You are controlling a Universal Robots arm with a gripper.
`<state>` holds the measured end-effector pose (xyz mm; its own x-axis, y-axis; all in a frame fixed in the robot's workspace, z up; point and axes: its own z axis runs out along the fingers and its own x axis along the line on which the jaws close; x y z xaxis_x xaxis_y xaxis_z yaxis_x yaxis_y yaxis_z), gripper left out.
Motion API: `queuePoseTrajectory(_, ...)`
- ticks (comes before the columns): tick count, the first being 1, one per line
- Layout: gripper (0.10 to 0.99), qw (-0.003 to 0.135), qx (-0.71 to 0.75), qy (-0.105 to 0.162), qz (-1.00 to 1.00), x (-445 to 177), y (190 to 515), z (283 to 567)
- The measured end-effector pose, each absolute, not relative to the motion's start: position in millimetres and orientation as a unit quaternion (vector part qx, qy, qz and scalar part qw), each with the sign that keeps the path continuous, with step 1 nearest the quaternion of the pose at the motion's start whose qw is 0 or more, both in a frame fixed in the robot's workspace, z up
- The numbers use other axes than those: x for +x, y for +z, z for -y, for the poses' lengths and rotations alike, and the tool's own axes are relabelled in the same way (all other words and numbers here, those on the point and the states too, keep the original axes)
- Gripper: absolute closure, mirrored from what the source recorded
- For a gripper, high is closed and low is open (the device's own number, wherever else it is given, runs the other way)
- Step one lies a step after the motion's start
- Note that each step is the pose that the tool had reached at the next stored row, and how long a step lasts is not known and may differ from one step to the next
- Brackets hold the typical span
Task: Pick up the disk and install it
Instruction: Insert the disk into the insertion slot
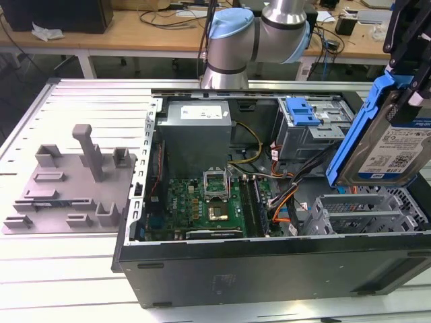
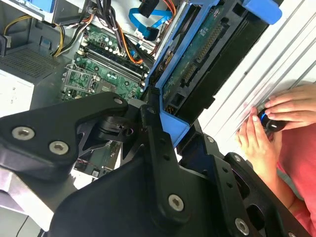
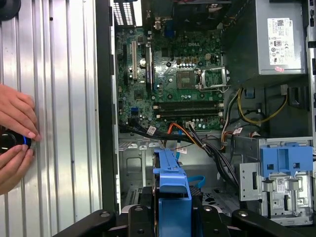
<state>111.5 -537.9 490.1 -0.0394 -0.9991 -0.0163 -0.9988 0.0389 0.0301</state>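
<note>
1. Ribbed metal counter (image 1: 60, 276) carries an open computer case (image 1: 269, 269) in the exterior view: motherboard (image 1: 209, 198) and blue latch (image 1: 301, 111) inside, grey fixture tray (image 1: 67, 188) beside it, disk (image 1: 390, 148) tilted above it.
2. Second wrist view: gripper (image 2: 174, 127) clamped on the disk over the case.
3. First wrist view: a hand (image 3: 15, 116) beside the case.

A robotics lab — opened computer case (image 1: 269, 272) on slotted bench (image 1: 67, 286), cable-strewn desks (image 1: 145, 35).
</note>
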Motion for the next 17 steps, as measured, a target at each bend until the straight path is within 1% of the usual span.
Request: queuePoseTrajectory(17,0.718,0.005,0.698,-0.016,0.716,111.5,489.7,538.2)
